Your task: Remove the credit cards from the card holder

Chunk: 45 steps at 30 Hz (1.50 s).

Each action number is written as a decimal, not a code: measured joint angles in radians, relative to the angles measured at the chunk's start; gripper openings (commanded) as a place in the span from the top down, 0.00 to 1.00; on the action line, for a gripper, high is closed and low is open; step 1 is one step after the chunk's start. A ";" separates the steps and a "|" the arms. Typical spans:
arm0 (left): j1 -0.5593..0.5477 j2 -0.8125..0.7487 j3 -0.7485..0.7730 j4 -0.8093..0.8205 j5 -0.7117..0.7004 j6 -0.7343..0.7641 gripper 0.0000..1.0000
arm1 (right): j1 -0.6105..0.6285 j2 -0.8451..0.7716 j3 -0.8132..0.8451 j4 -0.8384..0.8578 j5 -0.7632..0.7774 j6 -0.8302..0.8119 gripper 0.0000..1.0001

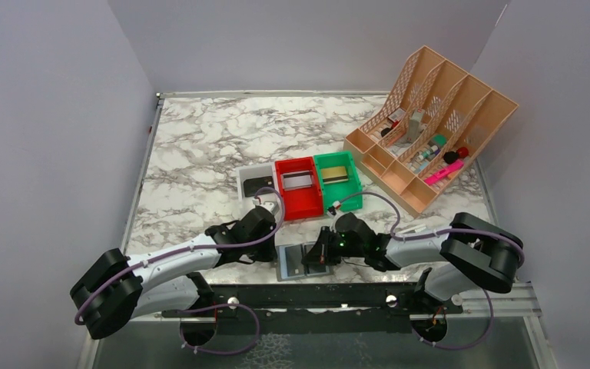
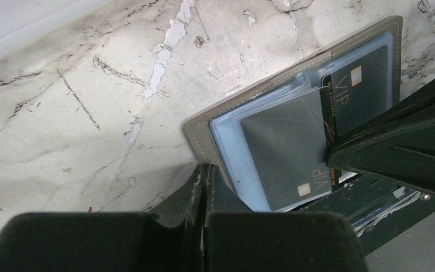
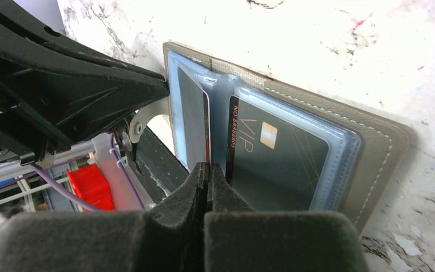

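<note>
Marble-patterned table (image 1: 200, 154), seen from above, with a lattice desk organiser (image 1: 430, 131) at the far right; white (image 1: 255, 183), red (image 1: 298, 188) and green (image 1: 338, 181) bins stand in a row at mid-table; both arms reach inward to the near edge. The card holder (image 1: 296, 263) lies there, opened flat, between the two grippers, grey cover down and pale blue lining up. Left gripper (image 2: 205, 175): jaws pressed together at the holder's left edge. Right gripper (image 3: 207, 173): jaws likewise pressed together, at the inner edge of the left-hand card; whether either pinches a thin edge cannot be told. The credit cards (image 3: 283, 158), black and marked VIP, sit inside clear plastic sleeves (image 3: 340, 153), none yet free.

Handling, as a judgement: the holder is light and floppy and likely to slide on the smooth stone, so one gripper should pin its cover; the cards are stiff, thin and slick, best taken by an exposed short edge at the sleeve mouth and drawn out along the sleeve.
</note>
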 measured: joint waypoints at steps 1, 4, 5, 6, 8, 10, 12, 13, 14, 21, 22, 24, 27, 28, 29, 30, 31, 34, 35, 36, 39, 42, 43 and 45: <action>0.000 0.000 0.000 0.000 -0.002 0.000 1.00 | -0.001 -0.006 -0.004 0.000 0.000 0.000 0.99; 0.000 0.000 0.000 -0.001 -0.010 0.000 0.88 | -0.007 -0.022 -0.016 0.001 0.000 -0.001 0.99; 0.000 0.000 0.000 -0.001 -0.012 0.000 0.84 | -0.008 -0.026 -0.018 0.000 0.000 -0.001 0.99; 0.000 0.000 0.000 -0.003 -0.015 0.000 0.80 | -0.009 -0.028 -0.018 0.000 0.000 -0.003 0.99; 0.000 -0.002 0.000 -0.009 -0.020 0.000 0.70 | -0.013 -0.028 -0.018 0.000 -0.001 -0.006 0.99; 0.000 -0.010 0.003 -0.016 -0.025 -0.003 0.63 | -0.013 -0.026 -0.018 0.000 -0.002 -0.007 0.99; -0.002 -0.030 0.011 -0.023 -0.034 -0.018 0.59 | -0.013 -0.016 -0.018 0.006 -0.002 -0.006 0.99; -0.002 -0.045 0.016 -0.024 -0.039 -0.028 0.58 | -0.014 -0.008 -0.018 0.010 -0.002 -0.003 0.99; -0.002 -0.058 0.020 -0.024 -0.043 -0.037 0.57 | -0.014 0.000 -0.018 0.015 -0.002 0.001 0.99; -0.014 -0.152 0.064 -0.011 -0.058 -0.055 0.58 | -0.014 0.050 -0.017 0.065 -0.006 0.018 0.99; -0.016 -0.150 0.074 -0.003 -0.049 -0.048 0.59 | -0.014 0.059 -0.016 0.073 -0.009 0.019 0.98; -0.022 -0.136 0.084 0.014 -0.029 -0.040 0.63 | -0.014 0.075 -0.016 0.092 -0.017 0.023 0.98; -0.042 -0.093 0.089 0.043 -0.002 -0.025 0.70 | -0.014 0.085 -0.016 0.109 -0.024 0.031 0.96; -0.051 -0.075 0.089 0.047 0.007 -0.020 0.72 | -0.014 0.087 -0.016 0.112 -0.024 0.033 0.95; -0.060 -0.057 0.088 0.050 0.014 -0.016 0.74 | -0.014 0.087 -0.016 0.115 -0.024 0.038 0.95; -0.068 -0.042 0.088 0.054 0.020 -0.014 0.77 | -0.014 0.088 -0.016 0.119 -0.024 0.041 0.95; -0.073 -0.028 0.088 0.057 0.026 -0.011 0.79 | -0.014 0.089 -0.017 0.124 -0.024 0.044 0.95; -0.085 0.011 0.085 0.062 0.039 -0.008 0.85 | -0.014 0.095 -0.020 0.149 -0.024 0.059 0.95; -0.087 0.021 0.082 0.065 0.040 -0.008 0.86 | -0.014 0.100 -0.022 0.159 -0.024 0.066 0.95; -0.089 0.028 0.077 0.065 0.040 -0.008 0.87 | -0.014 0.105 -0.026 0.170 -0.024 0.071 0.95; -0.092 0.040 0.062 0.060 0.039 -0.015 0.89 | -0.014 0.123 -0.039 0.209 -0.024 0.096 0.95; -0.093 0.047 0.054 0.040 0.034 -0.020 0.92 | -0.014 0.134 -0.051 0.244 -0.024 0.113 0.95; -0.093 0.053 0.054 0.035 0.032 -0.020 0.92 | -0.014 0.135 -0.054 0.249 -0.024 0.119 0.95; -0.093 0.067 0.054 0.029 0.024 -0.022 0.93 | -0.014 0.135 -0.056 0.255 -0.024 0.123 0.95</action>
